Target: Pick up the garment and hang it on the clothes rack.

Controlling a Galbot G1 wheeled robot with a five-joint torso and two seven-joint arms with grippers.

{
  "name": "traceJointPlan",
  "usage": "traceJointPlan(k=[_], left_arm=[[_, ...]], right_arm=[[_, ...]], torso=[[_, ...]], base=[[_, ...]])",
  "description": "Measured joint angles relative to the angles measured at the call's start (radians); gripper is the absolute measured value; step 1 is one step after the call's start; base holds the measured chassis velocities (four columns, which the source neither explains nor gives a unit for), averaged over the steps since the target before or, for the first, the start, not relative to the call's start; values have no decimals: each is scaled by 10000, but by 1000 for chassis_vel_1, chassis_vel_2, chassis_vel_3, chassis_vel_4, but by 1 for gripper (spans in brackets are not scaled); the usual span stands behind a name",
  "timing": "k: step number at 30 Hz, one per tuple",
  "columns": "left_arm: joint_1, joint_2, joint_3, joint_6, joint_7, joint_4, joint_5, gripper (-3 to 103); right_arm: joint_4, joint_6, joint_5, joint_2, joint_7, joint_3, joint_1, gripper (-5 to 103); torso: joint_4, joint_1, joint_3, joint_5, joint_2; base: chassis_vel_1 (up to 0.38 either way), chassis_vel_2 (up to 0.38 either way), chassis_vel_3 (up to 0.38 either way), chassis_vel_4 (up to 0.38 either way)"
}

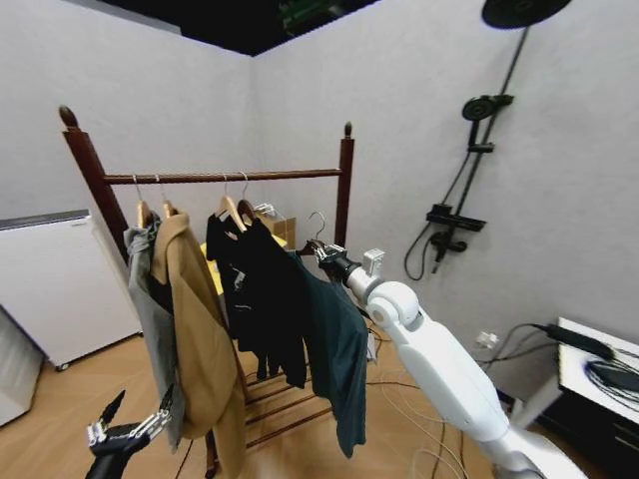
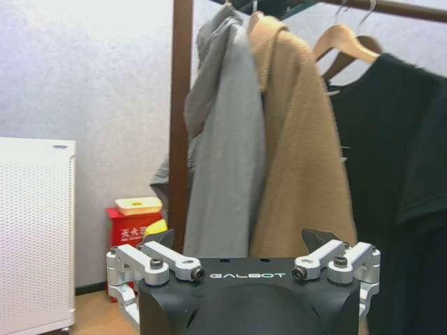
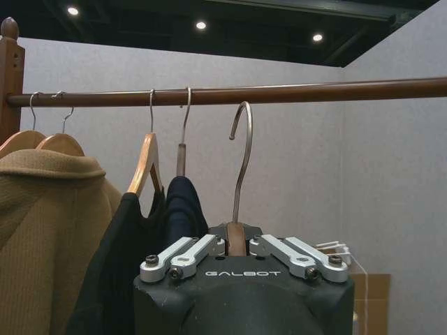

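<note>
right gripper (image 3: 236, 246): jaws closed on hanger neck of garment (image 1: 337, 349)
hook (image 3: 241, 153): upright, just below and before bar of clothes rack (image 3: 279, 93)
left gripper (image 1: 125, 431): low, open, empty

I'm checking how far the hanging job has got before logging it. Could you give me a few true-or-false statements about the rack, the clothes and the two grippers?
1. The right gripper has its jaws shut on the wooden hanger carrying the dark teal soft-cloth garment. True.
2. That hanger's metal hook is already over the dark reddish-brown wooden clothes rack bar. False: in the right wrist view the hook is beside the bar, not yet over it.
3. The left gripper is holding the tan coat. False: it hangs low with jaws open, holding nothing.
4. A grey hooded coat hangs at the rack's end, next to the tan coat. True.
5. The rack bar carries no clothes. False: several garments hang on it.
</note>
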Motion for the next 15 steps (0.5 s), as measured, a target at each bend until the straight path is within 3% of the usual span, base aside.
traceJointPlan(k=[5, 15], left_arm=[[-2, 0, 0, 0, 2, 0, 0, 100], [1, 0, 0, 0, 2, 0, 0, 100]], right_arm=[[0, -96, -77, 125, 35, 45, 112, 9], [-161, -360, -206, 196, 255, 38, 1088, 9]], torso=[[-11, 5, 1, 1, -2], [-15, -17, -5, 1, 7]], base=[[-80, 172, 141, -77], [18, -12, -14, 3]])
